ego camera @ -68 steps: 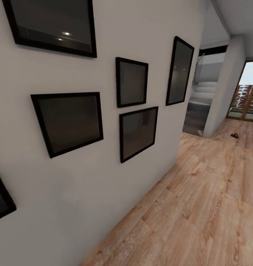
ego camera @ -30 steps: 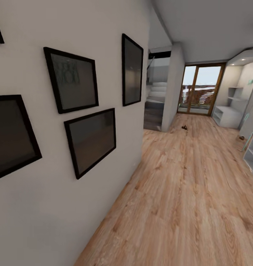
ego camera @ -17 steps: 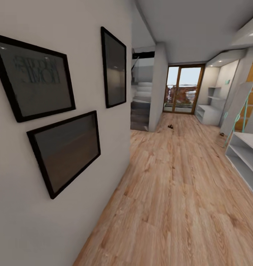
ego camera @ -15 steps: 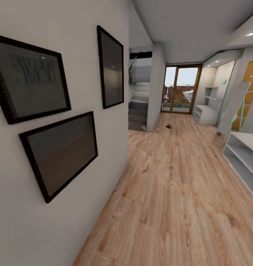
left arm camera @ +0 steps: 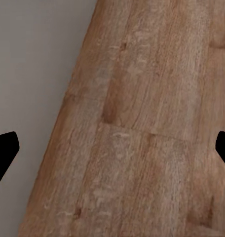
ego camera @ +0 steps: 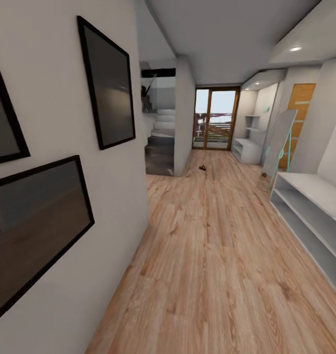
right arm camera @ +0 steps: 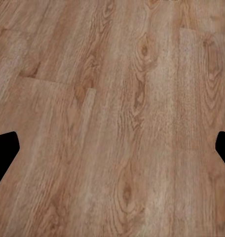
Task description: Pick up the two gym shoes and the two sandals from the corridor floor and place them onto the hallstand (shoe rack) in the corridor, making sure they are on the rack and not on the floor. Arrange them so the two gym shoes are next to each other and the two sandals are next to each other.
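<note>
**Sandals far down the floor, rack at the right wall**

Sandals (ego camera: 202,168), or at least a small dark brown shape too far off to resolve, lie on the floor (ego camera: 222,255) near the far end of the corridor, just beside the corner of the grey pillar (ego camera: 184,118) and in front of the glass door (ego camera: 214,119). The rack (ego camera: 310,216) stands along the right wall, well apart from that shape; its grey bench top and the two open levels below it are bare where they show. A second small object (ego camera: 264,174) sits on the floor near the rack's far end, beside a leaning mirror (ego camera: 281,142); what it is cannot be told. Black frames (ego camera: 108,83) hang on the left wall (ego camera: 55,123), and stairs (ego camera: 160,132) rise behind the pillar.

The left gripper (left arm camera: 112,148) hangs over the line where floor meets wall, its dark fingertips (left arm camera: 4,150) at opposite edges of the wrist view, spread wide with nothing between them. The right gripper (right arm camera: 112,148) hangs over bare planks, its fingertips (right arm camera: 4,150) equally wide apart and holding nothing.
</note>
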You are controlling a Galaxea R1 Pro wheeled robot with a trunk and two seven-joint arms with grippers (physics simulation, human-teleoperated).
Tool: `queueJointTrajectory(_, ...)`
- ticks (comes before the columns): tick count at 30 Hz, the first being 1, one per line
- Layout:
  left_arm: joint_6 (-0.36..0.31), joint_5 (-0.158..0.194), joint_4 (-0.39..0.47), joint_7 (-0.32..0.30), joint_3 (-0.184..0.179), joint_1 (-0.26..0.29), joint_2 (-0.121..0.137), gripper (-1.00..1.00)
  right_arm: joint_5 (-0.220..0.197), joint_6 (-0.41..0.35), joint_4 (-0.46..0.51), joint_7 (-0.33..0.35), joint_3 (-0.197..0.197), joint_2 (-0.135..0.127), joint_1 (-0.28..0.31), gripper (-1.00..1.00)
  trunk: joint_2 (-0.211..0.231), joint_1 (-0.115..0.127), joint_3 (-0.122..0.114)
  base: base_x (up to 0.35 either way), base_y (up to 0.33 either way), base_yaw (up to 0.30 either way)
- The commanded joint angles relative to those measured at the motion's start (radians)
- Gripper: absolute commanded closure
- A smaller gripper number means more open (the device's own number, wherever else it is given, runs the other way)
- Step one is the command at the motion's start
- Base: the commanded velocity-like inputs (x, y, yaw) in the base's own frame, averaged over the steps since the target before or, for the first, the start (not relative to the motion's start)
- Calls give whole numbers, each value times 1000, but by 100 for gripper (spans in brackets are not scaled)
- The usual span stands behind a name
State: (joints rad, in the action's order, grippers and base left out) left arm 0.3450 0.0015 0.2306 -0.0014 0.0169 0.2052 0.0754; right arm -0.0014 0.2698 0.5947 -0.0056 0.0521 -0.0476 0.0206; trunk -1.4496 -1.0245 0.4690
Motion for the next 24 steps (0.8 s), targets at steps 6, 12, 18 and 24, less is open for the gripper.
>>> queueJointTrajectory(6, 3, 0, 0, 0, 1, 0, 1, -100, 0, 3, -1, -1, 0, 0, 1, -100, 0, -1, 1, 339, -115, -264)
queueJointTrajectory(12, 4, 1, 0, 0, 1, 0, 1, -100, 0, 3, -1, -1, 0, 0, 1, -100, 0, -1, 1, 339, -119, -264)
queueJointTrajectory(18, 4, 1, 0, 0, 1, 0, 1, -100, 0, 3, -1, -1, 0, 0, 1, -100, 0, -1, 1, 339, -87, -264)
queueJointTrajectory(24, 4, 0, 0, 0, 1, 0, 1, -100, -1, 3, -1, -1, 0, 0, 1, -100, 0, -1, 1, 339, -17, -264)
